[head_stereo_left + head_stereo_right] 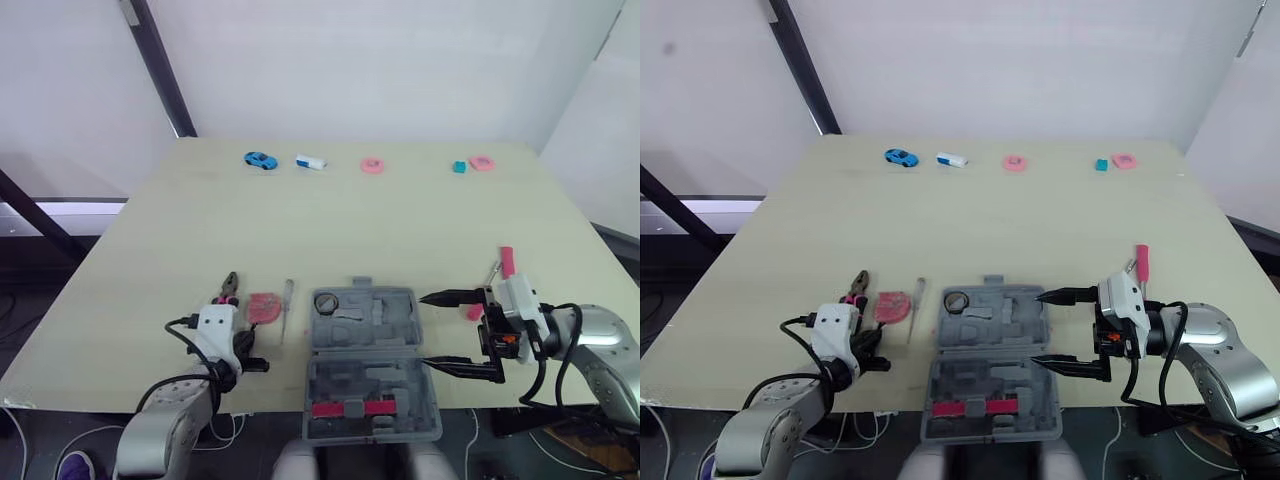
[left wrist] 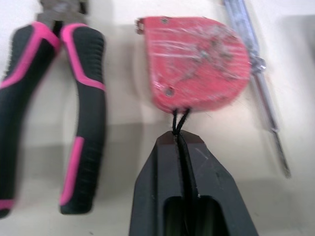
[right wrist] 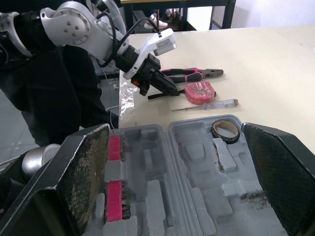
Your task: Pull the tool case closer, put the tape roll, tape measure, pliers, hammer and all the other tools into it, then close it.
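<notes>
Already drawn up to the near edge of the pale table (image 1: pixel 380 220) and lying open: grey tool case (image 1: pixel 385 325). Inside its far half, in the corner toward the left arm, tape roll (image 1: pixel 326 301); in the near half, red bit racks. Just left of the case, side by side on the table: screwdriver (image 1: pixel 286 305), red tape measure (image 1: pixel 264 308), pink-and-black pliers (image 1: pixel 228 290). Left gripper (image 2: pixel 179 140) pinched closed on the tape measure's black cord (image 2: pixel 178 118), the measure itself apparently resting on the table. Right gripper (image 1: pixel 423 330) spread wide at the case's right side, holding nothing. Just beyond it, pink-handled tool (image 1: pixel 507 262), probably the hammer. Judged early in the task: case pulled close, tape roll and bit racks in. Left to do: tape measure, pliers, screwdriver and hammer to load, then lid to shut.
</notes>
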Controlling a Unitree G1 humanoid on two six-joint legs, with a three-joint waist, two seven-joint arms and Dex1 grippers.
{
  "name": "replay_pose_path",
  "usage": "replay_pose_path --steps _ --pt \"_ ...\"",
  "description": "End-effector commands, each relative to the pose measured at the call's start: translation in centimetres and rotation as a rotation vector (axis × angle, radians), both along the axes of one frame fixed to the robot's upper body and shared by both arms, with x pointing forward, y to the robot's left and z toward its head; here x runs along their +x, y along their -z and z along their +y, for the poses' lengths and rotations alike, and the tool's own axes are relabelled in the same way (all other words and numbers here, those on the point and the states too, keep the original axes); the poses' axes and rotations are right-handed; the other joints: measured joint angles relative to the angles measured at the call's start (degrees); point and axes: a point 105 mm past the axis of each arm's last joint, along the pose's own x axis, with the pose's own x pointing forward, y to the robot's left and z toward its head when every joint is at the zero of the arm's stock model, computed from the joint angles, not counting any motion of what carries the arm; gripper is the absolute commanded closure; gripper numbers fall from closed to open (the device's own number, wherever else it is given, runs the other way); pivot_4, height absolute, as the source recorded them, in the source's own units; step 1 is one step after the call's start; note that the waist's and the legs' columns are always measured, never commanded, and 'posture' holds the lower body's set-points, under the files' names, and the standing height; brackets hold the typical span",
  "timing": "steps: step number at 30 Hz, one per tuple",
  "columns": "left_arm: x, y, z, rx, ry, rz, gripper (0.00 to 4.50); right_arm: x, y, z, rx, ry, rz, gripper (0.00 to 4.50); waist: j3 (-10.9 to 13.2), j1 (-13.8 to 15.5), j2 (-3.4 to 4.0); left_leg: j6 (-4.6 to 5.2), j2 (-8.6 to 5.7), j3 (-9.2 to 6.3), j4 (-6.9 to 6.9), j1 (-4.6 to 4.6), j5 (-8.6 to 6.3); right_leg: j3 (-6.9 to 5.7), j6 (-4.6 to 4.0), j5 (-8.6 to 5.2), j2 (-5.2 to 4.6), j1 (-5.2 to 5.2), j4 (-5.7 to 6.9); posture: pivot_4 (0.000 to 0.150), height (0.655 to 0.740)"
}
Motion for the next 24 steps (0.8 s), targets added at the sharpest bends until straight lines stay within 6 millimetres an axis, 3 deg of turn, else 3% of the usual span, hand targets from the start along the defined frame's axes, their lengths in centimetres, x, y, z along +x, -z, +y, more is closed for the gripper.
replay_pose_path --steps 1,13,24 --pt "-1.4 0.3 -0.4 -0.015 0.063 0.034 4.49 -0.5 -1.0 0.3 0.024 -0.020 -0.040 0.00 0.0 -0.1 0.00 0.00 0.00 0.00 0.00 0.00 0.00 0.00 0.00 0.00 0.00 0.00 0.00 0.150 0.7400" --pt "-7.3 0.3 -0.2 -0.068 0.303 0.147 4.49 -1.3 -0.7 0.4 0.025 -0.043 -0.030 0.00 0.0 -0.2 0.01 -0.01 0.05 -0.08 -0.03 0.02 -0.01 0.03 0.00 -0.02 -0.06 -0.06 -0.03 0.150 0.7400" --pt "-8.2 0.2 2.6 -0.026 0.318 0.124 4.49 -1.7 -0.6 0.4 0.036 -0.043 -0.013 0.00 0.0 -0.2 0.01 -0.01 0.07 -0.11 -0.05 0.01 -0.01 0.05 0.01 -0.03 -0.08 -0.15 -0.05 0.150 0.7400"
